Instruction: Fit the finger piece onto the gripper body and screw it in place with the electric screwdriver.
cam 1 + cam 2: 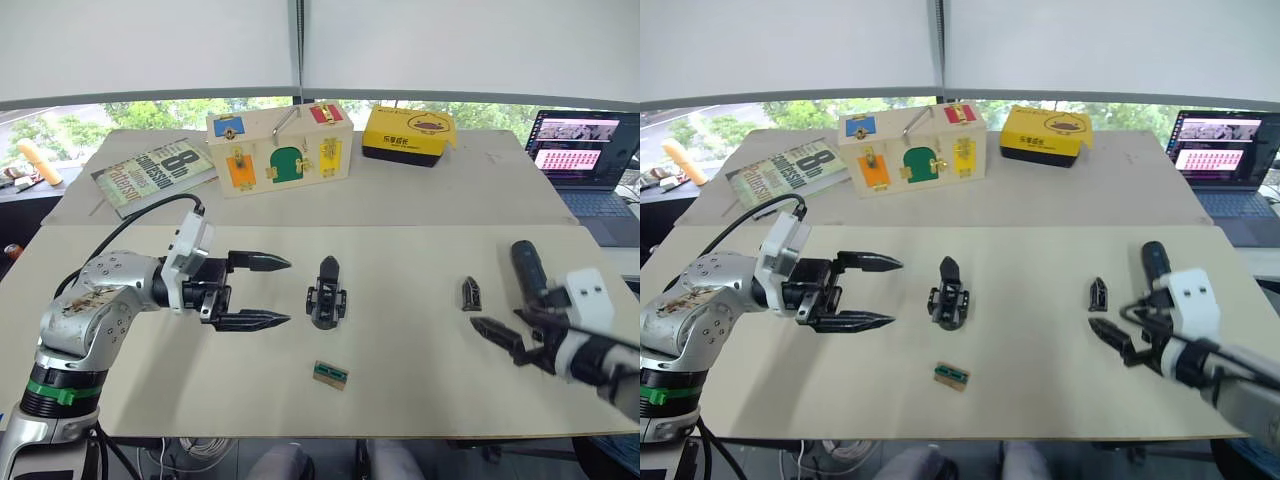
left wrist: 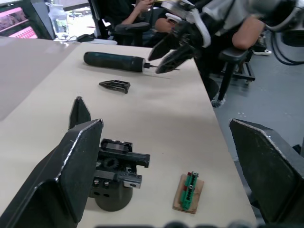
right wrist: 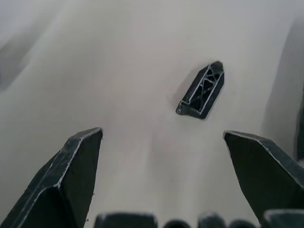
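Observation:
The gripper body (image 1: 327,293) stands mid-table, its black pointed finger aimed at the far side. My left gripper (image 1: 286,292) hovers just to its left, open and empty, fingertips pointing at it. The finger piece (image 1: 471,293), a small black wedge, lies on the table further right, apart from everything. The electric screwdriver (image 1: 527,268) lies beyond it to the right, a thick black cylinder. My right gripper (image 1: 500,325) is open and empty, low over the table just in front of the finger piece (image 3: 202,90), with the screwdriver next to its right side.
A small green-and-tan rectangle (image 1: 331,375) lies near the front edge below the gripper body. On the back table are a wooden latch box (image 1: 278,148), a yellow box (image 1: 408,133) and a book (image 1: 152,173). A laptop (image 1: 585,150) sits at far right.

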`<state>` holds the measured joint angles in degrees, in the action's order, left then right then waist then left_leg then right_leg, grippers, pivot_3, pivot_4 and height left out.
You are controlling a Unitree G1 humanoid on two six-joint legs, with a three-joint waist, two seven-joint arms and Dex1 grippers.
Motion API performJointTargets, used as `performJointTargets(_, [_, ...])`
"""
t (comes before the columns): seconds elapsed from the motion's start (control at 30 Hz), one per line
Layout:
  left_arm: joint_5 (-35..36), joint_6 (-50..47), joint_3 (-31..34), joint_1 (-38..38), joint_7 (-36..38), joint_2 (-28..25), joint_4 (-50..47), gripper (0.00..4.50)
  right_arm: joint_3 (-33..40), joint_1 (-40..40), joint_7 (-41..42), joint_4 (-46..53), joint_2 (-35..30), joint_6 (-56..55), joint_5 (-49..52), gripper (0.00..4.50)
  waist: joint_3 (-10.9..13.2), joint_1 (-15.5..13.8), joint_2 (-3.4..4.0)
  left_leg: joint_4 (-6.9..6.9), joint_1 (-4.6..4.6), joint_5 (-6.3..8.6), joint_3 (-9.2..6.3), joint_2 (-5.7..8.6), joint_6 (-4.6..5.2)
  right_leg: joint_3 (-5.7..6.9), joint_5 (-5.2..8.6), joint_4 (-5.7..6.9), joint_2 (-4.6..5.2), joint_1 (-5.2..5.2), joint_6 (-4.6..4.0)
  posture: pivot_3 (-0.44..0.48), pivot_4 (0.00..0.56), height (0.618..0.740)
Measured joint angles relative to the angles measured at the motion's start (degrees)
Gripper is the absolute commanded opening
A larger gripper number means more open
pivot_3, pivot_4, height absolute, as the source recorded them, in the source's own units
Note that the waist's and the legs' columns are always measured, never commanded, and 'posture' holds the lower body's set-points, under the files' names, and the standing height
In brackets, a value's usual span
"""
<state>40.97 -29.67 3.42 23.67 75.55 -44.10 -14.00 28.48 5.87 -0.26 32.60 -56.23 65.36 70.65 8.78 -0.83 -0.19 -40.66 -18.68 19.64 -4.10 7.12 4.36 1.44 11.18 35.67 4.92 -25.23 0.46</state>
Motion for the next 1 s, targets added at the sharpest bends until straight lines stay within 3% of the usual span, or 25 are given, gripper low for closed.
performJointTargets(0.2, [0.00, -0.64, -0.54, -0.23, -1.46, 1.16, -1.56, 4.48, -11.98, -27.92, -15.81, -20.59, 2.50, 14.44, 6.87, 4.50, 0.06, 0.18, -0.10, -0.07, -0.42, -0.02, 0.02, 0.02, 0.04, 0.07, -0.16, -0.34, 0.03, -0.28, 0.04, 0.000, 0.150, 0.740])
performJointTargets(0.4, [-0.12, -0.65, -0.30, -0.60, -3.25, 1.32, -2.75, 4.48, -14.79, -42.65, -21.59, -34.97, 8.02, 24.36, 0.69, 4.50, 0.04, 0.01, -0.07, -0.22, -1.08, -0.05, 0.02, 0.05, 0.08, 0.31, -0.20, -0.27, 0.14, -0.94, 0.00, 0.000, 0.150, 0.740])
performJointTargets(0.57, [0.10, -0.91, -0.29, -0.84, -4.76, 1.43, -4.69, 4.48, -16.92, -44.38, -20.26, -38.54, 10.91, 26.41, -5.19, 4.50, 0.03, 0.17, -0.06, -0.26, -1.13, -0.05, 0.02, 0.10, 0.08, 0.49, -0.20, -0.28, 0.21, -0.94, 0.01, 0.000, 0.150, 0.740])
performJointTargets(0.93, [1.45, -1.57, -0.06, -1.61, -5.26, 0.96, -6.16, 4.48, -17.78, -41.81, -17.35, -38.45, 10.93, 26.39, -7.48, 4.50, 0.02, 0.10, -0.05, -0.47, -1.08, -0.19, 0.01, 0.08, 0.08, 0.46, -0.27, 0.08, 0.23, -0.91, -0.11, 0.000, 0.150, 0.740])
performJointTargets(1.0, [1.47, -1.56, -0.06, -1.81, -5.28, 0.96, -6.29, 4.50, -16.96, -41.20, -16.95, -38.29, 10.92, 26.34, -7.81, 3.98, 0.01, 0.03, -0.05, -0.49, -1.08, -0.19, 0.00, 0.10, 0.08, 0.47, -0.27, 0.09, 0.24, -0.90, -0.11, 0.000, 0.150, 0.740])
